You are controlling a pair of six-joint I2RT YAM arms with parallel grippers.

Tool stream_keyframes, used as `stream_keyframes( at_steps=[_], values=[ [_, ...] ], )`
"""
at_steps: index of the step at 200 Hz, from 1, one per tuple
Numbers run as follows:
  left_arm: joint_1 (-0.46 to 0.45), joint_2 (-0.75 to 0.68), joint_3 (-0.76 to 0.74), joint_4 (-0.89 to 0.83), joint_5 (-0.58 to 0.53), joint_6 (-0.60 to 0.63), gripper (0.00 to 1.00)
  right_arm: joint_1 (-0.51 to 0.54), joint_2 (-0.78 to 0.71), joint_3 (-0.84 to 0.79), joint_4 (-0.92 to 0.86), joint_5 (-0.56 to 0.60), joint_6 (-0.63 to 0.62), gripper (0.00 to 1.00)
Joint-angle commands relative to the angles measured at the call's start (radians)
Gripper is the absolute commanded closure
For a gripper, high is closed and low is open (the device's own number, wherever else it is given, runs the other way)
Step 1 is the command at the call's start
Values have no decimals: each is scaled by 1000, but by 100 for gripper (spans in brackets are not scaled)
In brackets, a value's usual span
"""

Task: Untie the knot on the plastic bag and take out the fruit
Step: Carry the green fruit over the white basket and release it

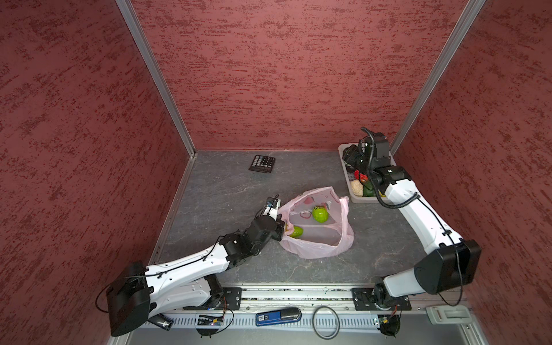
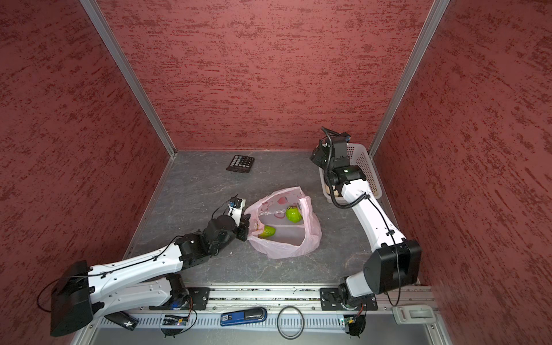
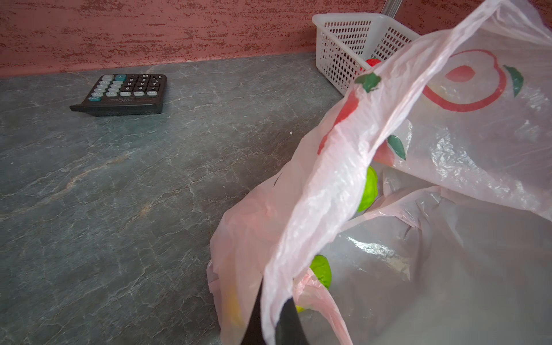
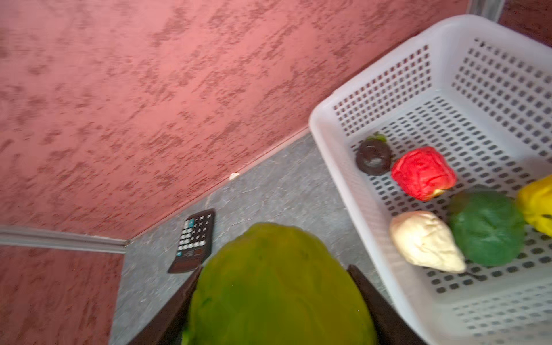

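Item count, left to right: 1 black desk calculator (image 1: 262,163), 1 left gripper (image 1: 280,227), 1 thin translucent pale pink plastic bag (image 1: 316,248), 1 white perforated plastic basket (image 1: 358,199), 1 right gripper (image 1: 349,156). Countable toy fruit: 8 pieces.

The calculator lies flat on the grey stone-pattern table (image 1: 224,194) near the back wall, well apart from the plastic bag. The left gripper is clamped on the bag's left rim. The bag sits mid-table with its mouth standing open. 2 light green fruit pieces lie inside it: the far piece (image 1: 320,215), and the near piece (image 1: 295,231) close to the left gripper. The basket stands in the far right corner. The right gripper grips 1 large yellow-green fruit piece (image 4: 274,298) at the basket's far left corner.

View differences:
- The left wrist view shows bag film pinched between 2 dark fingers (image 3: 288,325) and a red apple print (image 3: 466,80) on the bag. The top views show red print shapes on the bag, but not the fine detail of the pinch.
- The right wrist view shows 5 pieces in the basket: 1 dark brown piece (image 4: 373,158), 1 red piece (image 4: 422,173), 1 beige piece (image 4: 424,242), 1 dark green piece (image 4: 487,228), 1 yellow piece (image 4: 537,206).
- In both top views the right arm covers much of the basket, and the held piece cannot be made out.
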Motion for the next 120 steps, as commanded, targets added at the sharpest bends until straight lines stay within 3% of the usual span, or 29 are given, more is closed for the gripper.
stream_keyframes(
  at_steps=[1, 64, 120],
  values=[
    [15, -23, 24, -21, 16, 16, 100, -83, 63, -27, 63, -45, -61, 38],
    [28, -45, 23, -40, 30, 11, 100, -290, 318, 42, 108, -63, -120, 37],
    [32, -44, 24, -31, 37, 8, 100, -369, 519, 189, 37, -51, -166, 29]
  ],
)
